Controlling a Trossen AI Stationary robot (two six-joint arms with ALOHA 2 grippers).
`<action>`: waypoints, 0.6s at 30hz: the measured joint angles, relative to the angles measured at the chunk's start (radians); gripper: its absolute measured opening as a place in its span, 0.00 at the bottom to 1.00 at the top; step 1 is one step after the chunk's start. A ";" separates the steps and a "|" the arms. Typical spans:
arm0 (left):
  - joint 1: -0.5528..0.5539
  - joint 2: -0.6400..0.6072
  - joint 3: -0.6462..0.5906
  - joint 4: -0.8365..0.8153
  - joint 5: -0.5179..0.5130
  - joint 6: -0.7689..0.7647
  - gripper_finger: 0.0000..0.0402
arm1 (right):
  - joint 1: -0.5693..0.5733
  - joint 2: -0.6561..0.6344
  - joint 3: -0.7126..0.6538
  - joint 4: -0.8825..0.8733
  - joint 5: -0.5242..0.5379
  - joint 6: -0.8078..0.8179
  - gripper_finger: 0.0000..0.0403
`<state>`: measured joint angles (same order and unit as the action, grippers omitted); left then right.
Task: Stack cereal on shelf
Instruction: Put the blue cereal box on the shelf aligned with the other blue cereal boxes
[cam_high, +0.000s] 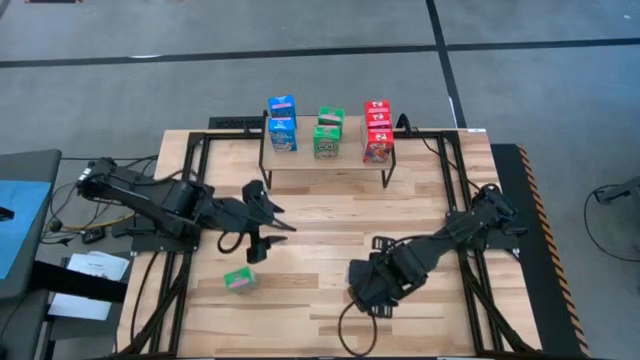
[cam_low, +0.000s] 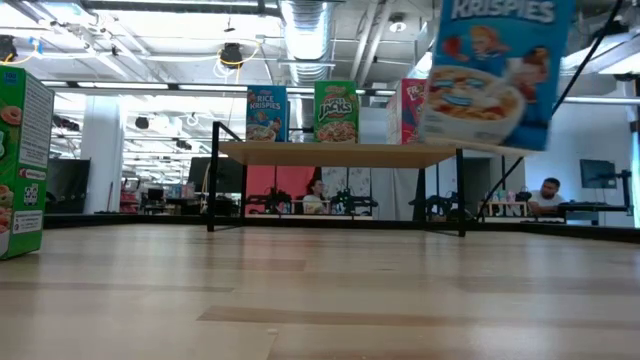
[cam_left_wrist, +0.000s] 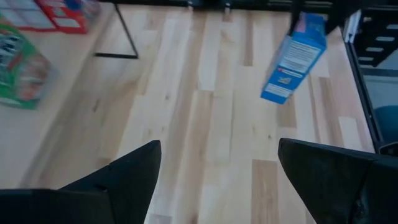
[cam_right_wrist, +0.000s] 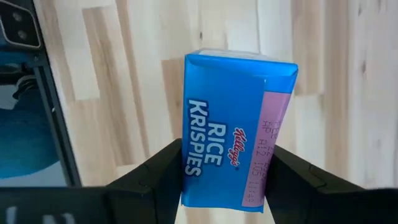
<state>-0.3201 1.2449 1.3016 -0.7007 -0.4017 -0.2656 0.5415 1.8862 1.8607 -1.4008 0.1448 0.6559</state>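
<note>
The shelf (cam_high: 330, 170) stands at the table's far middle on thin black legs. It carries blue (cam_high: 282, 123), green (cam_high: 328, 134) and red (cam_high: 377, 131) cereal boxes, standing one high in rows front to back. One green box (cam_high: 240, 281) stands alone on the table near the left front. My right gripper (cam_high: 372, 283) hangs over the table's near right and is shut on a blue Rice Krispies box (cam_low: 495, 70), which the arm hides in the high view. My left gripper (cam_high: 262, 225) hovers open over the table's left middle, with nothing between its fingers (cam_left_wrist: 134, 171). My right gripper pinches the blue box near its top end (cam_right_wrist: 205, 186) between its two fingers, one on each broad face. The fingers come from above, pointing down. The box hangs below them, slightly tilted, its bottom edge (cam_low: 480, 140) well clear of the table.
Bare plank tabletop stretches between the two arms and in front of the shelf (cam_low: 340, 153). The shelf's black legs (cam_high: 386, 178) stand at its corners. Black frame rails run along the table's left and right edges. People sit in the room beyond the table.
</note>
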 joint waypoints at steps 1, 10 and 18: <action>-0.005 0.000 -0.027 0.027 0.000 -0.003 0.78 | -0.009 0.000 0.002 0.003 0.000 -0.017 0.53; -0.011 0.000 -0.261 0.372 0.024 -0.059 0.78 | -0.066 0.000 0.003 0.042 0.000 -0.172 0.53; -0.017 0.000 -0.393 0.589 0.049 -0.052 0.78 | -0.126 0.000 0.003 0.092 -0.012 -0.308 0.53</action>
<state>-0.3370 1.2453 0.9083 -0.1113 -0.3526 -0.3179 0.4157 1.8862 1.8637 -1.3093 0.1328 0.3479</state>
